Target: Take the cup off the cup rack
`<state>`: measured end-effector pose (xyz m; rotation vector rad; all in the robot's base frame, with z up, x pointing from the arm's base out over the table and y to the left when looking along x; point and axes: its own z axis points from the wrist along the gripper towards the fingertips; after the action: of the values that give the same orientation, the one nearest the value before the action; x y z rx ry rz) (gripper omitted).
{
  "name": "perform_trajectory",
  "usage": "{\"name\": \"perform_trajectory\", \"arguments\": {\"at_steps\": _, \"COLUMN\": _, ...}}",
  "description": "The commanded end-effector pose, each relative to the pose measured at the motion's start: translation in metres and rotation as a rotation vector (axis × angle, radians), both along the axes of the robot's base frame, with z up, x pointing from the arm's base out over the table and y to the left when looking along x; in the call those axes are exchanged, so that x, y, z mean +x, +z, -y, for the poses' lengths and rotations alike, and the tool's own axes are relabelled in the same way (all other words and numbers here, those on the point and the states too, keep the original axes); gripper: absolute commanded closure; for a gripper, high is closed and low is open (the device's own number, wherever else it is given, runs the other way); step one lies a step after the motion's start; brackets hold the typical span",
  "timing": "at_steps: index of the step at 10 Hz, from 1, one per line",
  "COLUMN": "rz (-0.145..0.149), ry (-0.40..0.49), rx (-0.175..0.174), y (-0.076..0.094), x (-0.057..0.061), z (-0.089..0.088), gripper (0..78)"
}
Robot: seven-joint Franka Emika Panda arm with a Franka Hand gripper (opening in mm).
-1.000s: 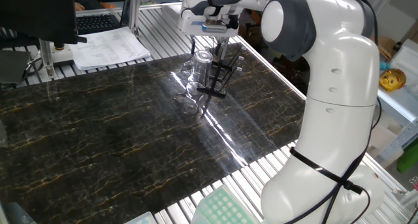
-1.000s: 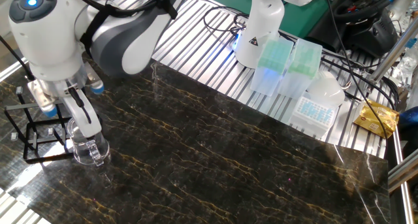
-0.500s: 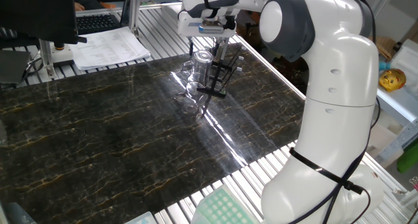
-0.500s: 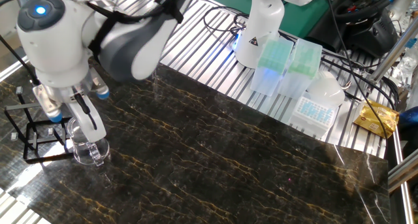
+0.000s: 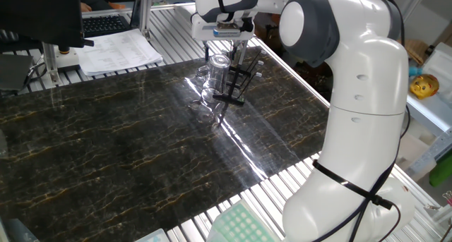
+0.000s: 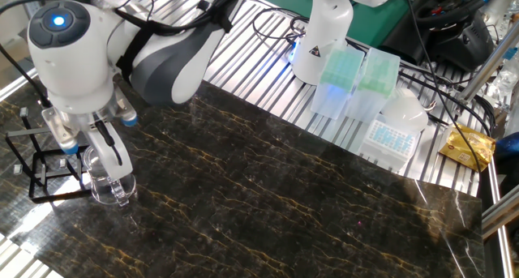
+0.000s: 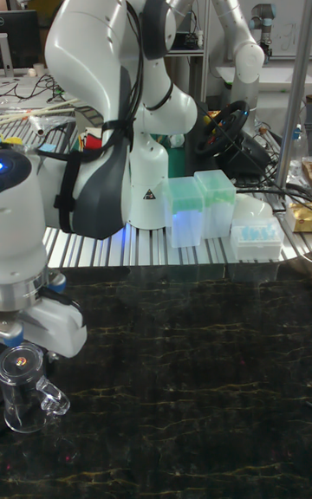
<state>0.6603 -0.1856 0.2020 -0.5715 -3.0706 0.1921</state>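
The cup [image 6: 109, 181] is a clear glass mug standing upside down on the dark marble table [image 6: 284, 205], handle towards the camera, just right of the cup rack [image 6: 45, 166]. In one fixed view the cup [image 5: 218, 69] sits directly left of the black cup rack [image 5: 238, 80]. My gripper [image 5: 222, 55] hangs over the cup's upturned base, open, with its fingers apart on either side of the base and gripping nothing. In the tall fixed view the cup [image 7: 24, 393] shows under the white hand, and the fingertips are hidden.
Green-lidded tip boxes [image 6: 357, 79] and a white rack stand by the arm's base on the slatted bench. Papers [image 5: 116, 51] and a keyboard lie past the table's far left edge. A faint mirror image of the cup [image 5: 203, 109] lies on the glossy top.
My gripper has moved a little sideways above the cup. The cup and the rack have stayed where they were.
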Motion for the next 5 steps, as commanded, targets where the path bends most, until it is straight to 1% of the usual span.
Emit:
{"name": "perform_trajectory", "arguments": {"at_steps": 1, "rz": -0.001, "ry": -0.003, "rx": -0.003, "y": -0.0012, "x": 0.0007, "z": 0.0000, "gripper": 0.2}}
{"name": "perform_trajectory", "arguments": {"at_steps": 2, "rz": -0.008, "ry": -0.003, "rx": -0.007, "y": -0.0020, "x": 0.0005, "z": 0.0012, "gripper": 0.2}}
{"name": "perform_trajectory", "arguments": {"at_steps": 5, "rz": -0.011, "ry": 0.008, "rx": -0.006, "y": -0.0060, "x": -0.0004, "z": 0.0083, "gripper": 0.2}}
